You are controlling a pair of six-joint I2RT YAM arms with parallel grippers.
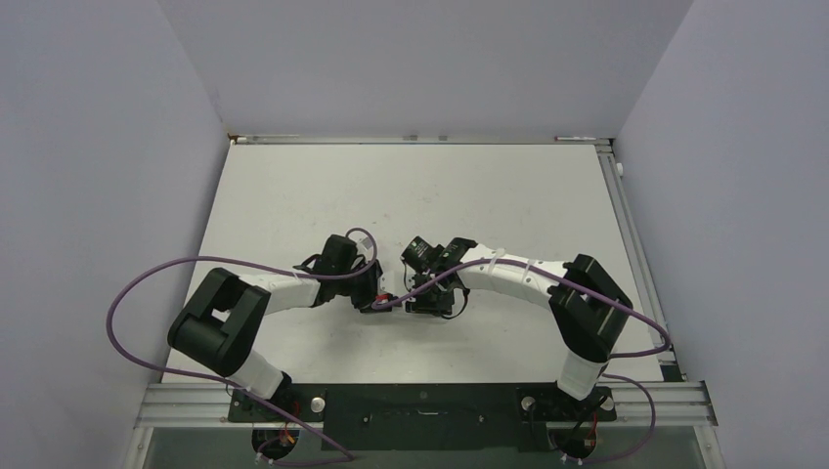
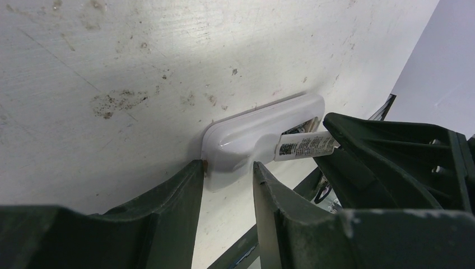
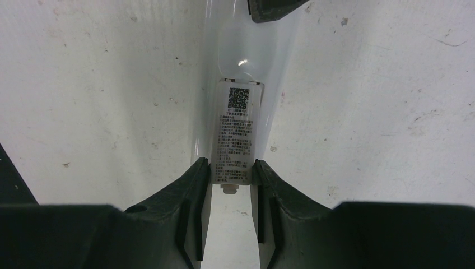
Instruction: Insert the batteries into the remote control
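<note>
The white remote control [image 2: 255,131] lies flat on the table. Its near end sits between the fingers of my left gripper [image 2: 228,167], which is shut on it. My right gripper [image 3: 231,168] is shut on the small white cover piece [image 3: 237,129], the one with a QR label. The cover's far end rests against the remote control [image 3: 246,53] at its slot, while its held end is lifted slightly. In the top view both grippers [image 1: 376,298] [image 1: 418,291] meet tip to tip at the table's middle. A battery shows in part in the open slot.
The white table [image 1: 293,195] is scuffed and stained. A metal rail [image 1: 626,225] runs along its right edge, and grey walls close in the back and sides. Purple cables [image 1: 147,283] loop off both arms.
</note>
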